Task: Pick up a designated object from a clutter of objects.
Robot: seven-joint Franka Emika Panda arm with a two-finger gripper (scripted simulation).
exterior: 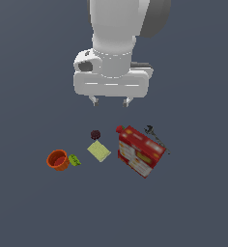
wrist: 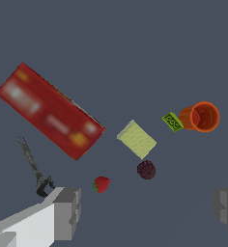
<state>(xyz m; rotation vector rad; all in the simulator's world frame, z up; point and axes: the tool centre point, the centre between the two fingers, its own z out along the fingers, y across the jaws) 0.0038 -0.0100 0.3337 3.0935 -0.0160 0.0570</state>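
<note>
Matt red box (exterior: 140, 151), printed faces

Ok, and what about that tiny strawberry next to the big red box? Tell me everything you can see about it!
The strawberry is a tiny rounded red thing with a bit of green on one end, the smallest red item here. It looks smooth and a little shiny. It lies on the dark floor by a corner of the red box; whether they touch is unclear. The maroon ball sits nearby, apart from it. The open gripper hangs above and does not touch it.
</note>
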